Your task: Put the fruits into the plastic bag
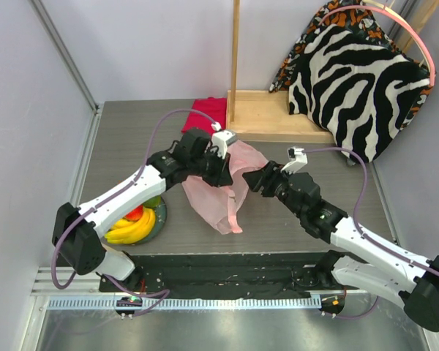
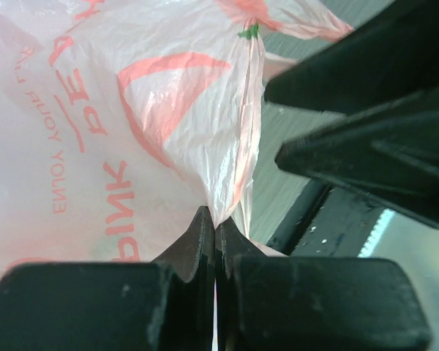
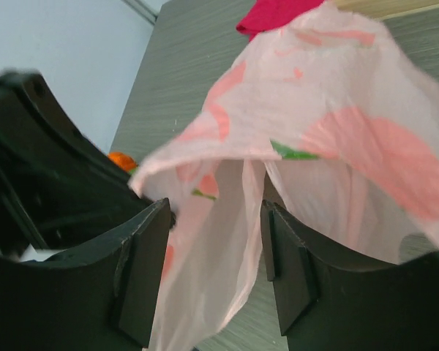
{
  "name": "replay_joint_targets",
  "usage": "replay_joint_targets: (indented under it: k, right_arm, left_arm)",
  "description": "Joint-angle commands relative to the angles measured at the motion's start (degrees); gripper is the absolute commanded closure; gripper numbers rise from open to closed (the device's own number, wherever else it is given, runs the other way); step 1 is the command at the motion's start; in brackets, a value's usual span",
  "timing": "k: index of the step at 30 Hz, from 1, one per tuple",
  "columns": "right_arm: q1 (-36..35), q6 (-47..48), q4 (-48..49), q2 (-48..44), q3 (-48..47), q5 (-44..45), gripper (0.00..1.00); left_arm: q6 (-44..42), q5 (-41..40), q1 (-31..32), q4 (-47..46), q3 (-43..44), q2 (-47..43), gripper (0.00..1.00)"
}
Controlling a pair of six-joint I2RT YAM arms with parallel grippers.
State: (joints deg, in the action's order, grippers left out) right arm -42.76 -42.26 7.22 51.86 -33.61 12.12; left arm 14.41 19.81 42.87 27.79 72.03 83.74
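Observation:
The pink plastic bag (image 1: 221, 196) hangs lifted over the middle of the table. My left gripper (image 1: 224, 170) is shut on a fold of its film; the left wrist view shows the jaws pinched together on the bag (image 2: 168, 117) at my left gripper (image 2: 216, 228). My right gripper (image 1: 254, 180) sits at the bag's right side, open; in its wrist view my right gripper (image 3: 216, 248) has loose film of the bag (image 3: 336, 131) hanging between the spread fingers. The bananas (image 1: 132, 229), a red fruit (image 1: 135, 213) and a green fruit (image 1: 154, 202) lie on the plate (image 1: 162, 219) at the left. An orange fruit (image 3: 121, 159) peeks out beside the left arm.
A folded magenta-red cloth (image 1: 208, 113) lies at the back of the table. To the right of it are a wooden base (image 1: 278, 117) with an upright post (image 1: 235, 51) and a zebra-print cushion (image 1: 358, 88) at the back right. Grey walls close in both sides.

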Motion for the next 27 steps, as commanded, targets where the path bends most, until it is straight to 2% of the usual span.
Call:
replay_joint_targets:
  k: [1, 5, 8, 14, 19, 22, 24, 25, 26, 27]
  right_arm:
    - [-0.13, 3.86, -1.07, -1.93, 2.14, -3.85, 0.39]
    - [-0.13, 2.36, -1.42, -0.45, 3.98, -3.60, 0.38]
    - [-0.22, 1.65, -1.78, 1.23, 3.99, 0.18, 0.36]
    - [-0.13, 2.71, 3.67, 6.93, 2.85, 2.38, 0.30]
    - [-0.13, -1.06, -2.30, 9.67, 0.47, 6.16, 0.31]
    - [-0.13, -2.12, -0.64, 7.48, 2.75, 6.86, 0.41]
    - [-0.04, -2.30, -0.46, 5.90, 4.07, 8.88, 0.54]
    - [0.05, -1.78, -0.63, 5.11, 4.16, 9.58, 0.62]
    - [0.66, -1.08, -0.72, 3.10, 4.16, 10.20, 0.83]
    - [1.10, -0.11, -2.11, 2.12, 3.81, 11.60, 0.91]
  left_arm:
    - [3.16, 11.55, -3.14, -1.24, 2.59, -0.60, 1.00]
    - [3.60, 13.85, -4.11, -2.30, 2.06, -0.95, 1.00]
    - [3.34, 15.25, -4.20, -2.30, 2.06, -1.21, 1.00]
    - [4.30, 18.68, -4.99, -3.88, 1.97, -1.39, 1.00]
    - [6.15, 17.63, -6.75, -5.47, 1.45, -3.06, 1.00]
    - [6.42, 17.89, -7.63, -6.17, 0.74, -3.67, 1.00]
    - [6.33, 18.33, -7.89, -6.34, 0.66, -3.76, 1.00]
    - [6.33, 18.51, -8.15, -6.26, 0.66, -3.85, 1.00]
    - [6.50, 18.42, -8.33, -6.17, 0.66, -3.94, 1.00]
    - [6.76, 18.25, -9.29, -6.00, 0.74, -4.11, 1.00]
